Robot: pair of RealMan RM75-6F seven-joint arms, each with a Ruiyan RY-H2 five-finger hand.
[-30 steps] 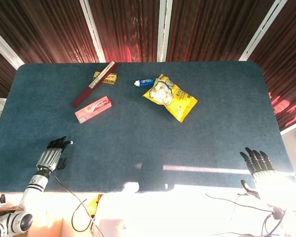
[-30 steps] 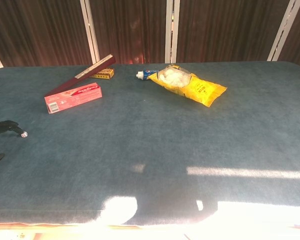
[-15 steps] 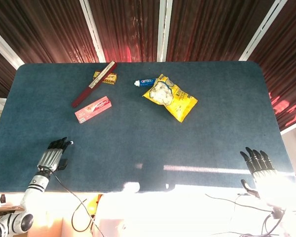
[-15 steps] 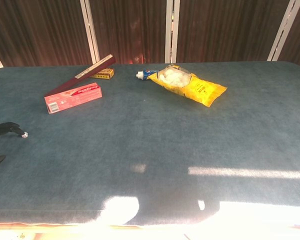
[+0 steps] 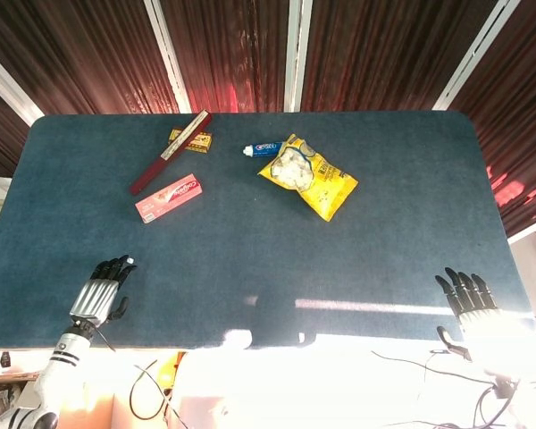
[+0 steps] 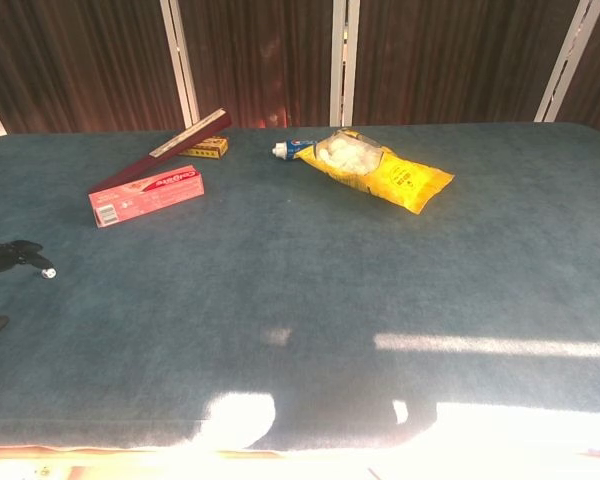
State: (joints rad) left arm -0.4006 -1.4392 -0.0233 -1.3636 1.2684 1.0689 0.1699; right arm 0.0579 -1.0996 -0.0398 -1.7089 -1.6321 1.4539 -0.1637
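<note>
Nearest, the left hand [image 5: 101, 290] rests low over the near left edge of the bench [image 5: 250, 241], fingers apart and holding nothing; the chest view catches only its dark fingertips [image 6: 20, 256] at the left border. Across at the near right corner, the right hand [image 5: 467, 299] lies with its fingers spread, empty too, partly washed out by glare.

Ahead of the left hand and slightly to its right, well apart from it, lies the pink toothpaste box [image 5: 169, 197], flat and angled, with white lettering on its face. Just beyond it a long dark red box [image 5: 171, 153] runs diagonally, one end propped on a small yellow box [image 5: 189, 139]. Further right sit a blue and white tube [image 5: 263, 149] and, touching it, a yellow snack bag [image 5: 307, 176] with a clear window showing pale pieces.

Dark blue cloth covers the bench, with sunlight streaking its near edge. Behind stand dark brown curtains [image 5: 232, 54] and white posts.
</note>
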